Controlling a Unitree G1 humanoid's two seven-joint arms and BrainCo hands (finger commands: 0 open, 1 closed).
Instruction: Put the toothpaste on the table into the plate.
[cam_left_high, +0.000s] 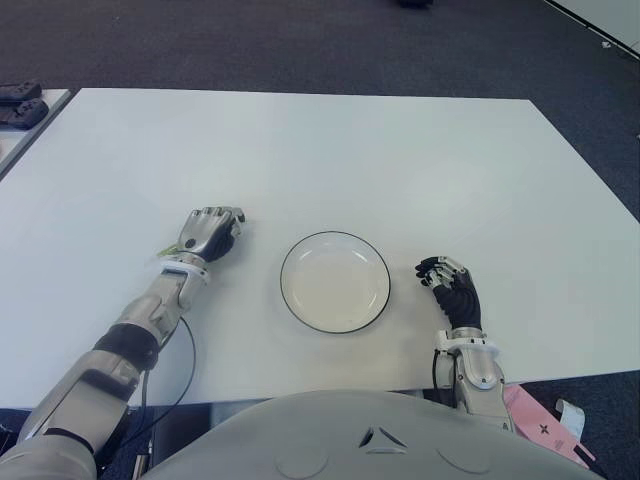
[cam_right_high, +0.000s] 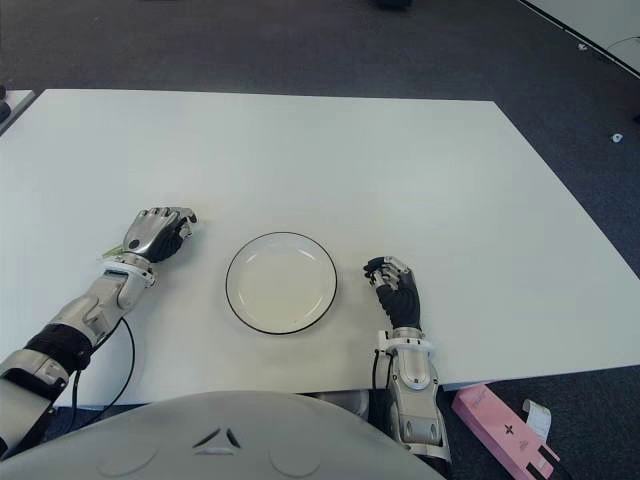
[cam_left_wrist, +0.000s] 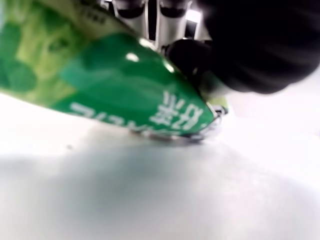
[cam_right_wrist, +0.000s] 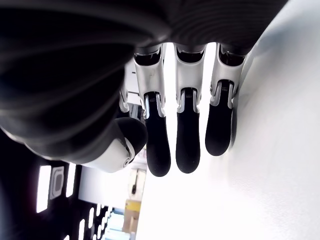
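A white plate with a dark rim (cam_left_high: 284, 282) sits empty near the front middle of the white table (cam_left_high: 330, 160). Left of it, my left hand (cam_left_high: 210, 232) is curled palm-down low over the table. The left wrist view shows a green toothpaste tube (cam_left_wrist: 115, 85) under the palm, fingers (cam_left_wrist: 187, 55) wrapped around it, its crimped end touching the tabletop. Only a green sliver of the toothpaste (cam_left_high: 166, 252) peeks out by the wrist in the eye views. My right hand (cam_left_high: 447, 283) shows right of the plate, fingers relaxed and holding nothing.
A black cable (cam_left_high: 185, 350) loops on the table beside my left forearm. Dark objects (cam_left_high: 20, 103) lie on a neighbouring table at far left. A pink box (cam_right_high: 505, 430) lies on the floor at lower right. The table's front edge runs close to my right wrist.
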